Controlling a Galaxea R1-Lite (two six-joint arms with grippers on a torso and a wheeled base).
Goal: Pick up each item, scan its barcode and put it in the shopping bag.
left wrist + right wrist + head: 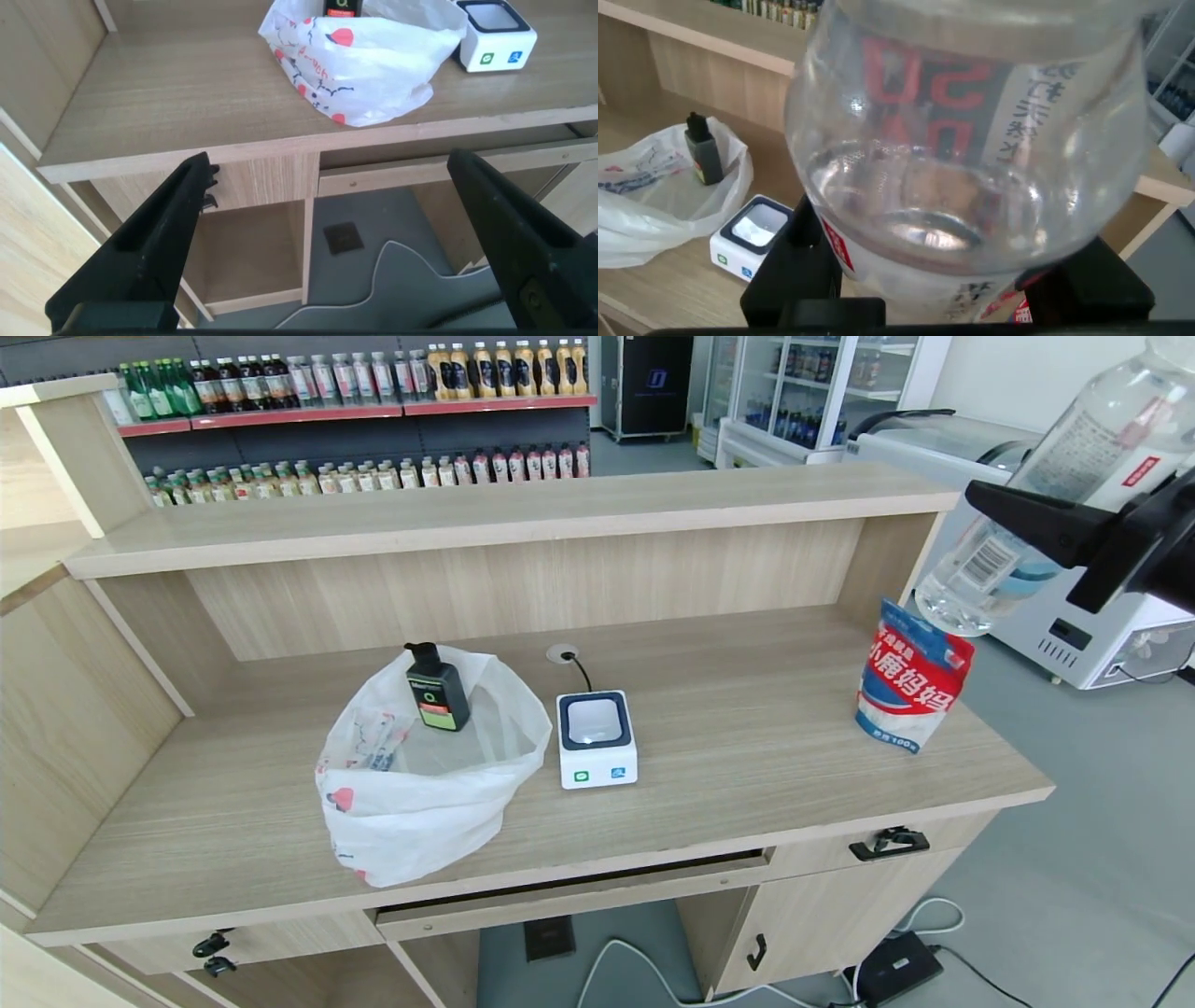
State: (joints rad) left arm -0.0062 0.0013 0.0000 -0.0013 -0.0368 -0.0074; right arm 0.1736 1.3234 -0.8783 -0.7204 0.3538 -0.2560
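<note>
Two grippers frame the work. The left gripper (pixel 329 166) hangs low in front of the counter's (pixel 747 747) front edge, near its left end, fingers spread wide and holding nothing. I judge it is parked there to keep out of the way.

The right gripper (pixel 1036 541) is raised off the counter's right end, clamped across a clear water bottle (pixel 1055 476). The bottle is tilted, its rounded base pointing down toward the counter. That tilt turns the label's barcode out to the open side, which I take as getting it ready for scanning.

On the counter, the white shopping bag (pixel 420 803) slumps near the front-left with its mouth open upward, ready to receive goods. A dark pump bottle (pixel 437 689) stands upright at the bag's far rim, seemingly inside it. Just beside the bag, toward the middle, sits the white scanner (pixel 596 737), window up, its cable running to a hole near the back wall. The held bottle is well apart from it, so the scan looks not yet done.

At the right end a red, white and blue pouch (pixel 913 686) stands upright, waiting its turn. The bottle's base hangs just above it.

The pouch carries large white characters. The bottle's label has red and black print plus the barcode. The pump bottle has a green and orange label. The bag has red printed patterns.
</note>
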